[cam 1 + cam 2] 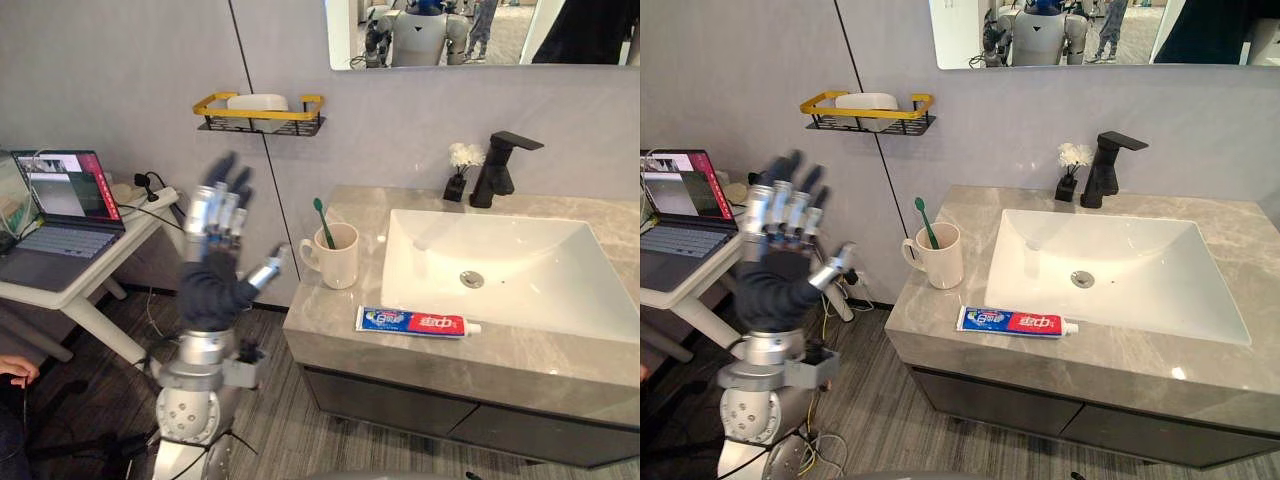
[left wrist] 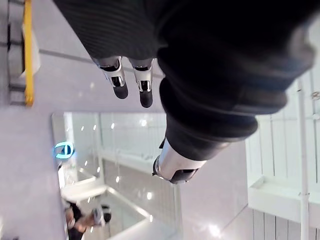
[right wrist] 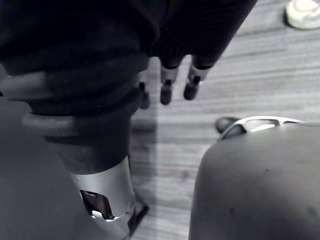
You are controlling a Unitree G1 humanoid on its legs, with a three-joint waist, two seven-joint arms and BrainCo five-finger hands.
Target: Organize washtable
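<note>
So the toothpaste tube [image 1: 415, 322] is lying flat along the front edge of the counter [image 1: 322, 335], just in front of the sink [image 1: 520, 250], cap end pointing toward the counter's right side. A white mug [image 1: 338, 262] sits a bit behind it near the left edge, right beside the basin, handle turned to the left, with a green toothbrush [image 1: 322, 220] standing in it and leaning left. At the back edge there's a black faucet [image 1: 500, 165] behind the basin, plus a tiny dark vase of white flowers [image 1: 460, 170] just to its left. The robot's left hand [image 1: 218, 250] isn't over the counter at all: it's up in the air past the left edge, fingers straight and spread, holding nothing. The right hand [image 3: 125, 45] shows in its wrist view with its fingers [image 3: 167, 85] hanging loose toward the grey plank floor [image 3: 260, 75], also empty. On the wall above the left edge hangs a yellow-railed shelf [image 1: 305, 108] with a white soap bar [image 1: 257, 102], a mirror [image 1: 480, 30] is over the sink, and an open laptop [image 1: 65, 200] sits well off to the left.
</note>
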